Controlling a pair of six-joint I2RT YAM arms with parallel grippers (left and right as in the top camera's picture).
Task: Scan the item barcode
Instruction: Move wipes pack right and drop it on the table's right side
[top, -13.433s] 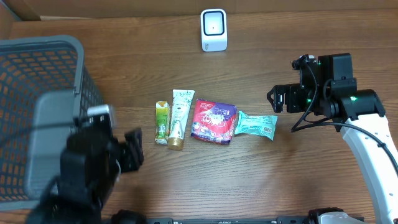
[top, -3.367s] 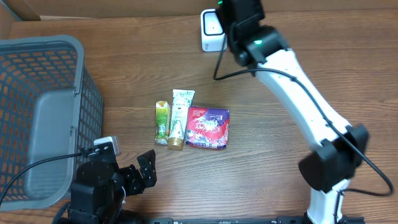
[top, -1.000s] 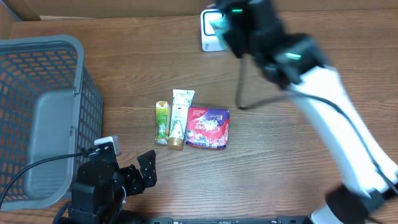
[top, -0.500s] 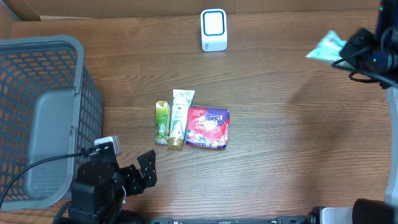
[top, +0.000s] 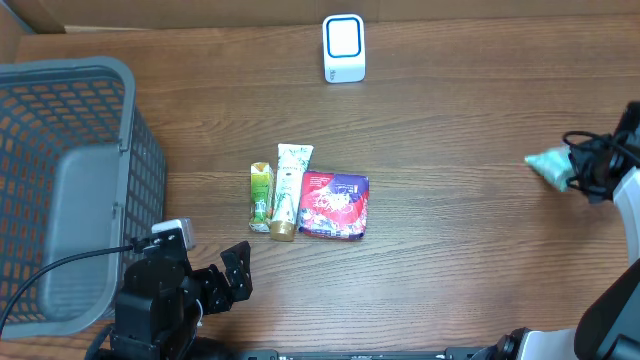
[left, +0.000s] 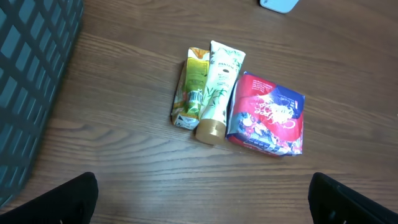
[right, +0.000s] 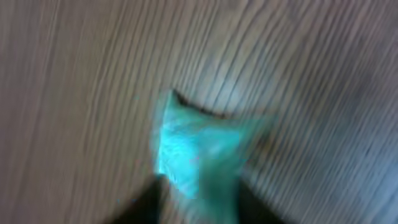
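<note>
The teal packet (top: 548, 165) is near the right edge of the desk, just at the tip of the right gripper (top: 580, 172). The right arm comes in from that edge and is partly cut off. Its wrist view is very blurry, so I cannot tell if the fingers pinch the packet or not. The left gripper (top: 232, 275) sits low by the front edge, beside the gray basket (top: 100, 75). Its fingers are spread wide and hold nothing.
</note>
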